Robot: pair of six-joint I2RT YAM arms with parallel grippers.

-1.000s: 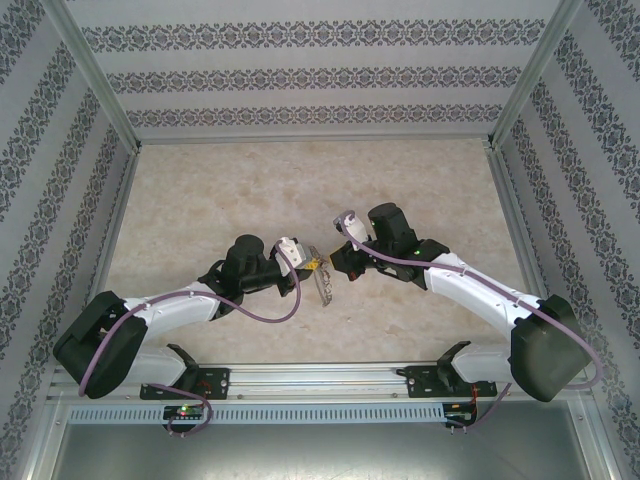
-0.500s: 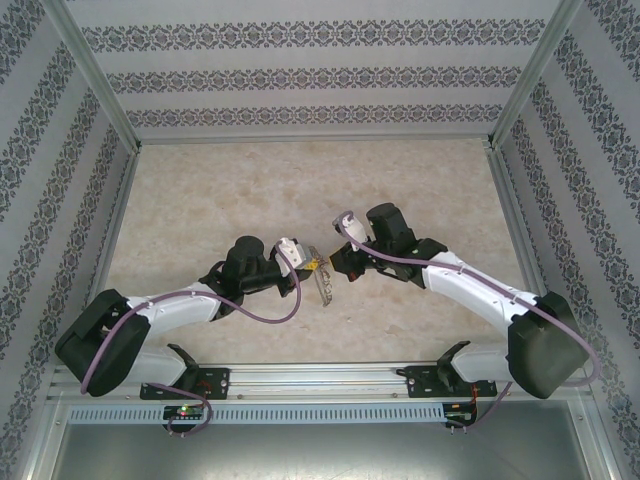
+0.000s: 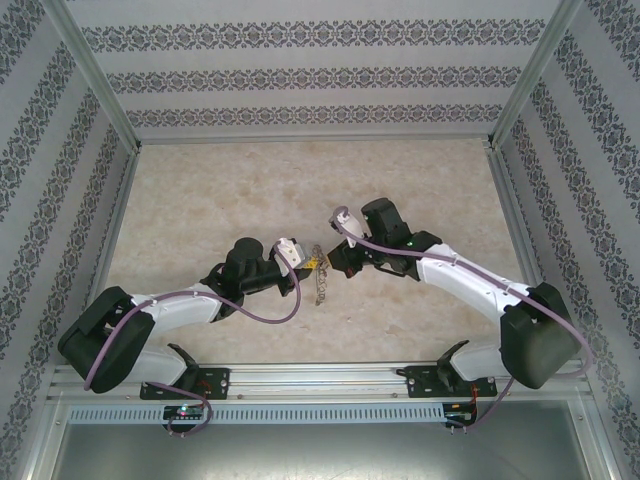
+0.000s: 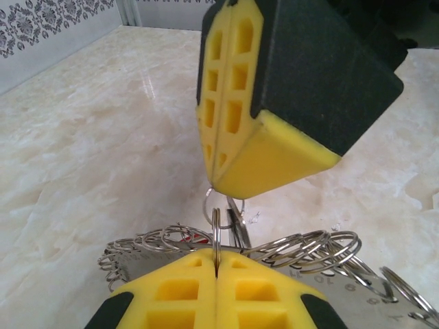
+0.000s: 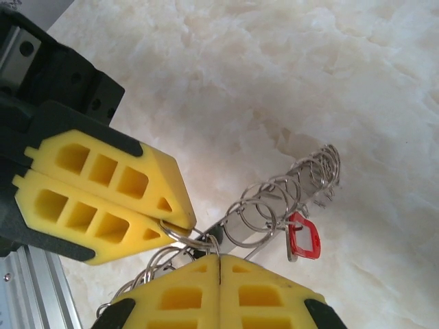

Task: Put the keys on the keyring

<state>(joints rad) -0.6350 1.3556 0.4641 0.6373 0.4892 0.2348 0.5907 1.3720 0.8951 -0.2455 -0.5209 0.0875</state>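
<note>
Marble table (image 3: 200,200), patterned walls. From above, the left gripper (image 3: 306,263) and right gripper (image 3: 335,262) meet nose to nose over the near middle. The keyring (image 3: 320,285) hangs between and just below them. Count: two arms, one keyring.

Left wrist: the left gripper (image 4: 216,259) has its pads pressed fully together, pinching one ring of the keyring (image 4: 302,250) edge-on, probably to steady the bunch. The right gripper (image 4: 218,184) comes in from above, also closed, its tip nipping a small ring (image 4: 214,205). I cannot tell whether a key hangs from that ring.

Right wrist: the right gripper (image 5: 218,262) and left gripper (image 5: 180,225) are both clamped, tips nearly touching, likely so one ring can be worked against the other. The keyring (image 5: 302,185) trails off to the right. One red key (image 5: 302,240) dangles from it, seemingly threaded on already. I cannot make out the dark key, and the rings overlap too much to count.
</note>
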